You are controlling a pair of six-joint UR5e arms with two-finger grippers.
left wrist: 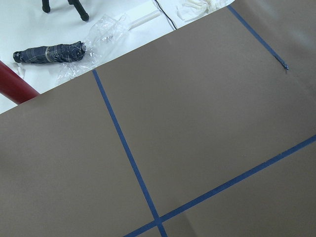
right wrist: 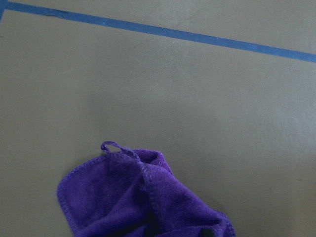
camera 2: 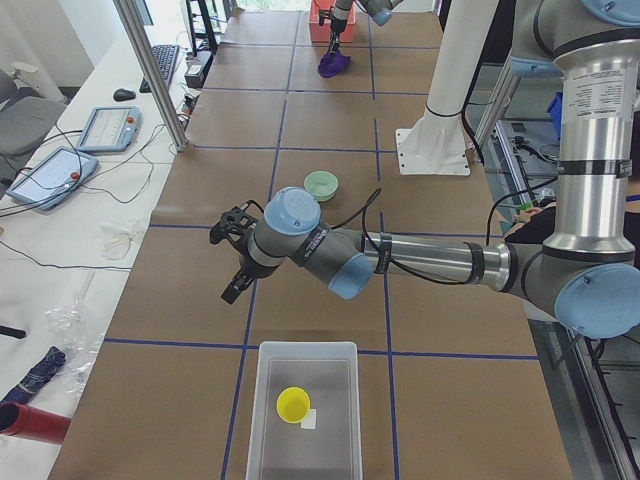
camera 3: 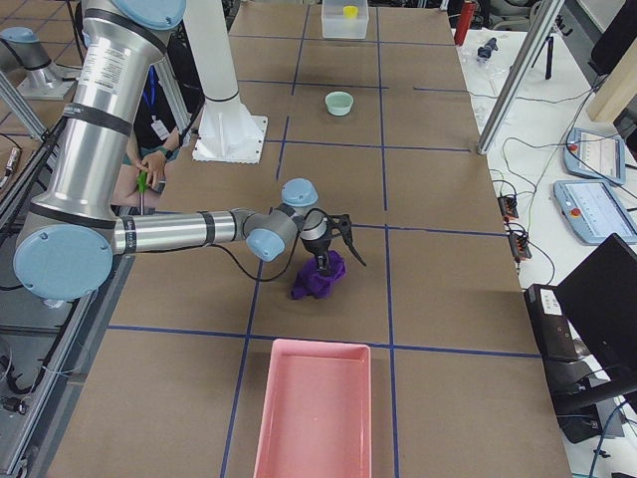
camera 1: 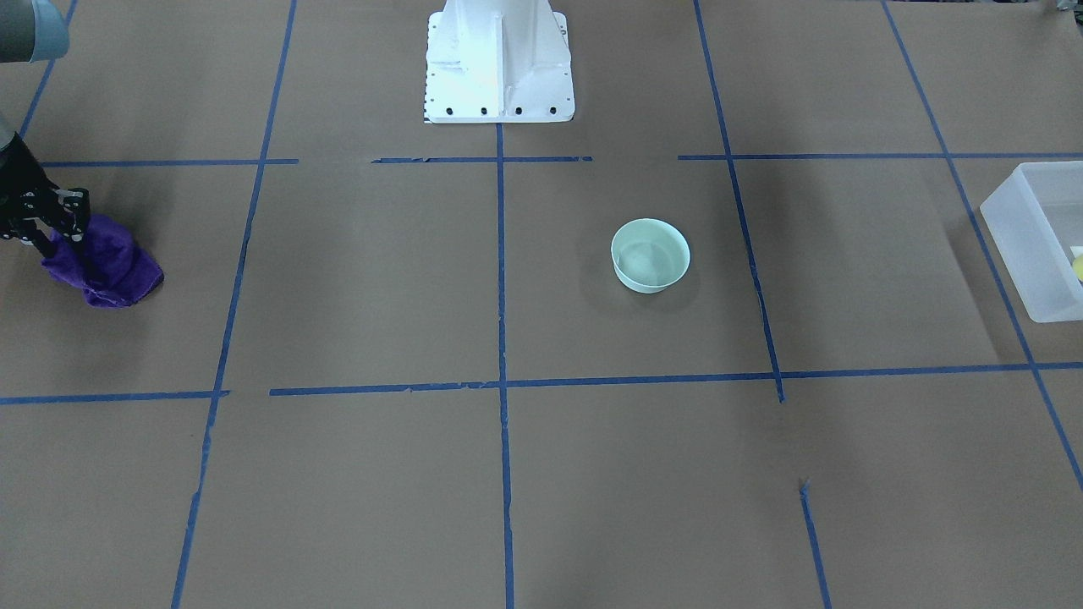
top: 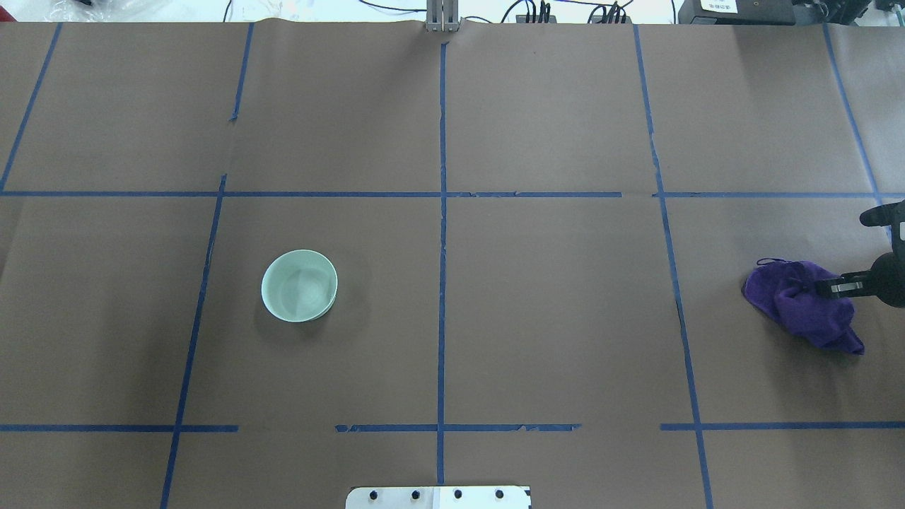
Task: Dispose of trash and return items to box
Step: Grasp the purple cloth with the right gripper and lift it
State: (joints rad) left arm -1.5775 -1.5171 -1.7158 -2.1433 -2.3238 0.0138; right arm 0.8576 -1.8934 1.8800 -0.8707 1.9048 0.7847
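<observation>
Already done: yellow cup (camera 2: 293, 404) inside box (camera 2: 305, 347).
Remaining: green bowl (camera 1: 650, 255), purple cloth (camera 1: 110, 266) (both far from box).
Right fingers (top: 834, 287): closing on purple cloth.
Left fingers (camera 2: 232, 290): wide open.

silver arms (camera 2: 430, 262), pale-blue joint caps (camera 2: 292, 210)
</observation>
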